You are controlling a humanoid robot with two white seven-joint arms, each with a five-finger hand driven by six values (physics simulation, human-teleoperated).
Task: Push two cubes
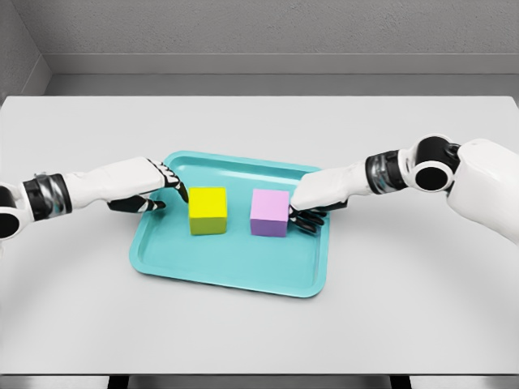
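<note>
On a grey table (259,324), a teal tray (227,271) holds 2 cubes side by side, a narrow gap between them: a yellow cube (208,210) on the left, a pink cube (270,212) on the right. The robot's left hand (150,188) reaches over the tray's left rim, fingers relaxed and grasping nothing, just short of the yellow cube. The right hand (312,203) rests its loosely curled fingers against the pink cube's right side, pressing rather than gripping.
</note>
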